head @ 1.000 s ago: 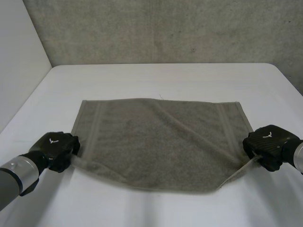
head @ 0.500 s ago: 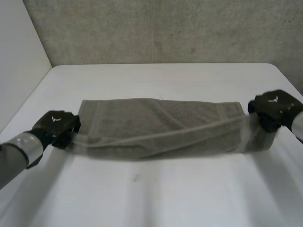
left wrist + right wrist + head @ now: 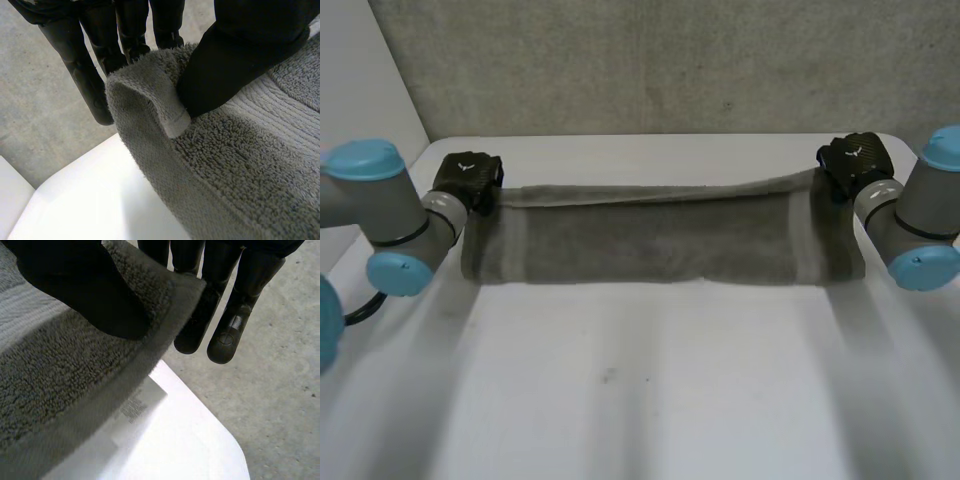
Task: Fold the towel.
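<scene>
Running L-R across the white bench (image 3: 650, 400), the grey towel (image 3: 660, 240) lies doubled w/ fold on near side, top layer's far edge taut btwn hands. At far-left corner, left hand (image 3: 468, 180); at far-right, right hand (image 3: 853, 160). Each thumb pinches its terry corner vs straight fingers (image 3: 82, 75); both arms stretched fwd.

surface: white round-cornered tabletop (image 3: 650, 400) | carried: long grey terry-cloth towel (image 3: 660, 245), laid crosswise on the far half, doubled over along its length, folded edge turned to the near side | mark: small dark speck (image 3: 608, 376) seen nearer the front
</scene>
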Robot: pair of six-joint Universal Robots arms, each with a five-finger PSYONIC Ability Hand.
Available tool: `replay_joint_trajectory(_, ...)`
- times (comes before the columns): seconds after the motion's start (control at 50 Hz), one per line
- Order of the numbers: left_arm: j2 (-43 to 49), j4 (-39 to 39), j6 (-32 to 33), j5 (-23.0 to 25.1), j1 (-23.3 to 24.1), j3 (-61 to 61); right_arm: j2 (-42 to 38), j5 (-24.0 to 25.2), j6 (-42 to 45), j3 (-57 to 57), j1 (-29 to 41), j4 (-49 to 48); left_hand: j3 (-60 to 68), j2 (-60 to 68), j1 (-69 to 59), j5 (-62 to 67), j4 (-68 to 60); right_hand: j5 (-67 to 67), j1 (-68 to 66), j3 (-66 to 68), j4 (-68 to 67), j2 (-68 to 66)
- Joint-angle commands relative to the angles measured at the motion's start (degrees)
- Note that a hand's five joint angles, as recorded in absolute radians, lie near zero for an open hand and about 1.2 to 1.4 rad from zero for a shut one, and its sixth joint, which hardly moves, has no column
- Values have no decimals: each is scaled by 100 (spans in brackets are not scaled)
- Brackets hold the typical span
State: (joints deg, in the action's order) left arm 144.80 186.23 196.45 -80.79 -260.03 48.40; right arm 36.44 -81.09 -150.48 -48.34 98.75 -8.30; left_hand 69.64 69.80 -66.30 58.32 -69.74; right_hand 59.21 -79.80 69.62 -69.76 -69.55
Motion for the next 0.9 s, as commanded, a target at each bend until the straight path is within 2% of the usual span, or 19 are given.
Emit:
replay_joint_trajectory(0.02, 785, -587, 16, -86, 119, -1173, -611, -48, 19, 842, 109, 240, 1036, 1020, -1370, 1168, -1026, 1079, -20, 1038, -1024, -1045)
replay_joint_trajectory(0.26, 1112, -737, 34, -68, 128, -1412, -1113, -12, 54, 1433, 136, 680, 1036, 1020, -1370, 1168, -1026, 1079, -20, 1038, -1024, -1045)
replay_joint_trajectory(0.28, 1112, -729, 34, -60, 136, -1412, -1139, -21, 63, 1493, 127, 715, 538, 522, -872, 671, -528, 1018, 41, 977, -964, -984)
replay_joint_trajectory(0.3, 1112, -729, 43, -60, 128, -1412, -1174, -65, 54, 1564, 127, 759, -2980, -2996, 2647, -2848, 2990, -3412, 4471, -3453, 3467, 3446)
replay_joint_trajectory(0.32, 1112, -729, 43, -60, 128, -1412, -1174, -65, 54, 1564, 127, 759, -3015, -3031, 2682, -2883, 3026, -3456, 4515, -3497, 3511, 3490)
replay_joint_trajectory(0.34, 1086, -720, 51, -86, 136, -1429, -1192, -100, 63, 1651, 127, 794, -5964, -5980, 5630, -5832, 5974, -5921, 6980, -5962, 5976, 5955)
replay_joint_trajectory(0.48, 830, -711, -1, -104, 181, -1456, -1016, -179, 1, 2065, 136, 1014, -5943, -5959, 5609, -5810, 5953, -5921, 6980, -5962, 5976, 5955)
replay_joint_trajectory(0.64, 206, -764, -256, -112, 181, -1280, -357, -171, -60, 2074, 118, 1348, -5926, -5942, 5592, -5793, 5936, -5921, 6980, -5962, 5976, 5955)
replay_joint_trajectory(0.8, -664, -878, -564, -51, 154, -226, 443, -153, -43, 1327, 56, 1867, -5808, -5824, 5474, -5676, 5818, -5921, 6980, -5962, 5976, 5955)
replay_joint_trajectory(0.9, -1488, -782, -546, -7, 154, 1256, 1030, -118, 10, 153, 48, 2358, -5825, -5841, 5491, -5692, 5835, -5921, 6980, -5962, 5976, 5955)
